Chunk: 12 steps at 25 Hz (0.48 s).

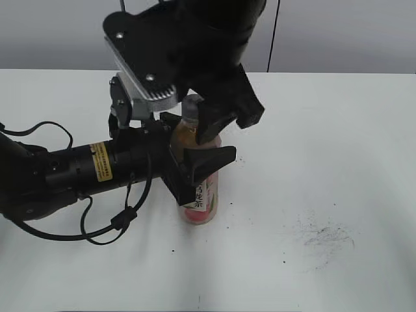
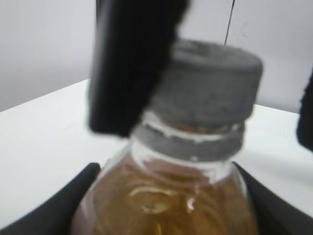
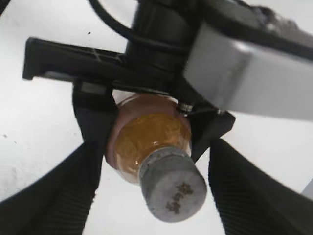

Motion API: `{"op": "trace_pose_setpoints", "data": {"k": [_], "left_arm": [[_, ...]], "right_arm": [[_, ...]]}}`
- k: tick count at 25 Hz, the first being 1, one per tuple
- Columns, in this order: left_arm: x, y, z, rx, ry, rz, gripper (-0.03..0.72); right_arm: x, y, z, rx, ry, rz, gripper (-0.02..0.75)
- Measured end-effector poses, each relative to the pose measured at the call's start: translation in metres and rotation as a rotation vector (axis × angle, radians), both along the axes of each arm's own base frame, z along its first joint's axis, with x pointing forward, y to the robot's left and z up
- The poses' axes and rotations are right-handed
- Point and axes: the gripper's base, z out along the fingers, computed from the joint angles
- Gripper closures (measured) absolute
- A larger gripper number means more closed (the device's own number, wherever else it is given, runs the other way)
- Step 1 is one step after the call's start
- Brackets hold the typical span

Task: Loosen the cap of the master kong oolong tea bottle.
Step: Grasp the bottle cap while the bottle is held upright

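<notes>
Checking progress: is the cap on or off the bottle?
On. The cap sits on the bottle neck, over its ring.

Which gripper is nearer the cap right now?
Right. The right gripper straddles the cap, fingers open on either side. The left gripper clamps the bottle body lower down.

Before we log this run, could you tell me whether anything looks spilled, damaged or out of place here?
No spill or damage shows. The bottle stands upright, held by the left gripper, its cap on. The right gripper straddles the cap with a gap on each side. The only oddity is a grey scuff on the table.
</notes>
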Motion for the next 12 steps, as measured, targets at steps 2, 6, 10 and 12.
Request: {"op": "trace_pose_setpoints", "data": {"k": [2, 6, 10, 12], "left_arm": [[0.0, 0.0, 0.0, -0.001, 0.001, 0.001, 0.241], [0.0, 0.0, 0.0, -0.001, 0.002, 0.002, 0.241], [0.0, 0.0, 0.0, -0.002, 0.003, 0.003, 0.241], [0.0, 0.0, 0.0, -0.002, 0.003, 0.003, 0.241]], "right_arm": [[0.001, -0.001, 0.0, 0.019, 0.045, -0.185, 0.19], [0.005, -0.003, 0.0, 0.072, 0.096, -0.578, 0.175], [0.01, -0.001, 0.002, 0.195, 0.163, -0.943, 0.172], [0.011, 0.0, 0.002, 0.248, 0.214, -1.115, 0.172]]}}
